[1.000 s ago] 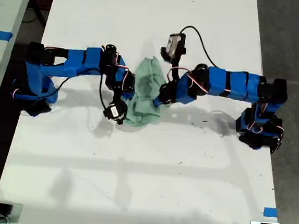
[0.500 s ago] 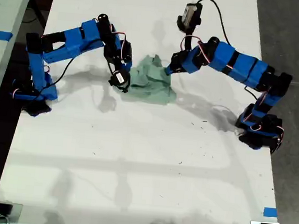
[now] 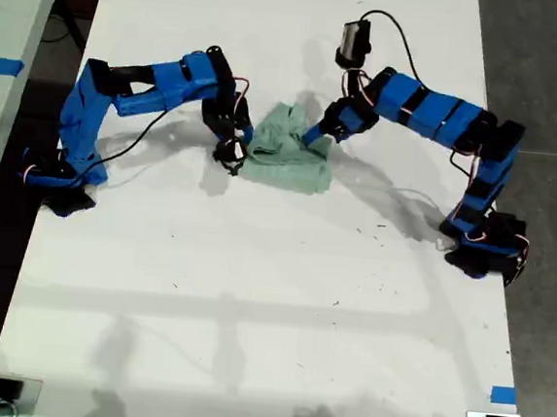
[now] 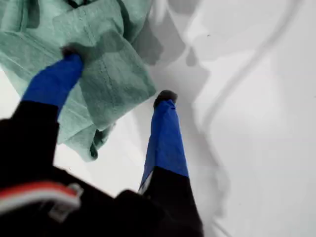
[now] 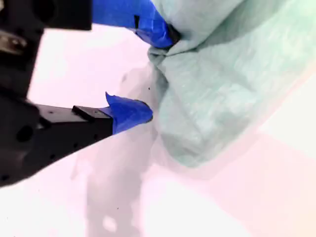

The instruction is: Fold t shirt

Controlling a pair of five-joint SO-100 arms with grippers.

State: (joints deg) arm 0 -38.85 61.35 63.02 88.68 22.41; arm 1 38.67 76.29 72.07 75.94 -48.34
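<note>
Two claws at the t shirt (image 3: 288, 156) — first claw (image 4: 116, 79) wide over its edge, second claw (image 5: 160, 74) wide beside it.

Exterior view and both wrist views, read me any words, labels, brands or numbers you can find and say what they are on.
No readable text in any view.
Pale mint-green cloth t shirt: plain, no print.
White table: only blue tape pieces, unmarked.
Red-and-white patch on my first tool's body: too blurred to show any lettering.
</note>
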